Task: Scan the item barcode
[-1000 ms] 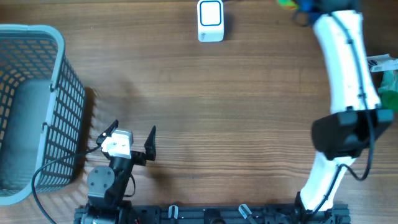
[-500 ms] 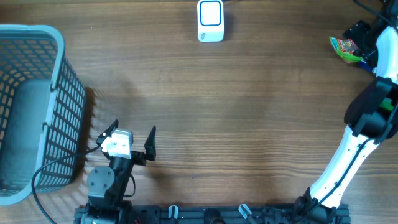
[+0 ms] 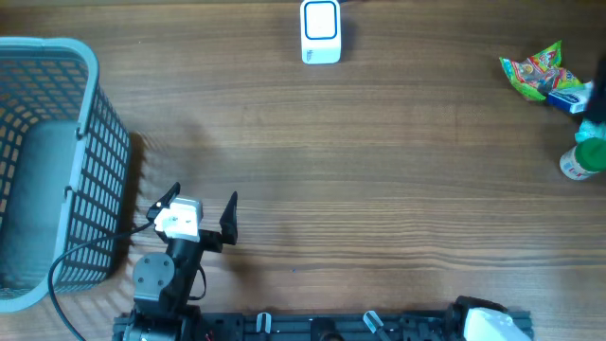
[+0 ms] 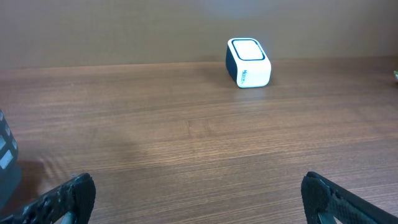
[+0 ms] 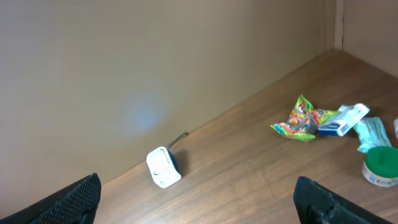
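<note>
The overhead view looks straight down on the surface (image 3: 379, 189). The left wrist view sits low, facing the white scanner (image 4: 249, 62). The right wrist view looks from higher up. All three show it.

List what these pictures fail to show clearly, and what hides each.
- Barcodes on snack packet and small box: too small in every view.
- Green-capped bottle: cut off by overhead's right edge.
- Basket: cut off by overhead's left edge.
- Right pincer: absent overhead; only its tips show on the right wrist.
</note>
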Tool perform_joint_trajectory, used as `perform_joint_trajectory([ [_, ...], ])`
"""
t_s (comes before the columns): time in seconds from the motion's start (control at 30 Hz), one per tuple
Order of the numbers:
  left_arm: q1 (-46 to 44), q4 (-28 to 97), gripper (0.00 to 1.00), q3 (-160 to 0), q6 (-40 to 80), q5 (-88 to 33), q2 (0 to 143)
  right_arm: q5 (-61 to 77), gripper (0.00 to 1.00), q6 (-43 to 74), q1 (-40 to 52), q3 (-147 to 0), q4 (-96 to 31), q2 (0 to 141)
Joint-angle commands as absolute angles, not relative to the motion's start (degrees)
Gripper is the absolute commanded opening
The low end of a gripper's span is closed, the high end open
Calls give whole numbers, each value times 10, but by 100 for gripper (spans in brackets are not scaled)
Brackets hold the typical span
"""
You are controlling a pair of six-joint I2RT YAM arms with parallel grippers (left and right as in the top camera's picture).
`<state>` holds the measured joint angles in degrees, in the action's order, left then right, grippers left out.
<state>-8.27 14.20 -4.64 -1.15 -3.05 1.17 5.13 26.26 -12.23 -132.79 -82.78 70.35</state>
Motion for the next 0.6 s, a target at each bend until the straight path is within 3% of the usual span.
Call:
perform_joint_trajectory([
  [0.0,-85,142,100,-44,-6,-30,9,58,100,257,-121,-1322,-856,629],
  [0.1,-85,142,100,-44,-6,-30,9,34,100,251,-116,-1320,-915,568],
  [0.23,-85,142,100,-44,-6,-30,9,42,100,120,-116,-1244,-872,512],
  [0.37,-85,142,100,-44,-6,-29,9,168,100,-11,-116,-1001,-624,371],
  [0.57,-85,142,100,-44,-6,-30,9,238,100,-13,-75,-486,-181,124],
])
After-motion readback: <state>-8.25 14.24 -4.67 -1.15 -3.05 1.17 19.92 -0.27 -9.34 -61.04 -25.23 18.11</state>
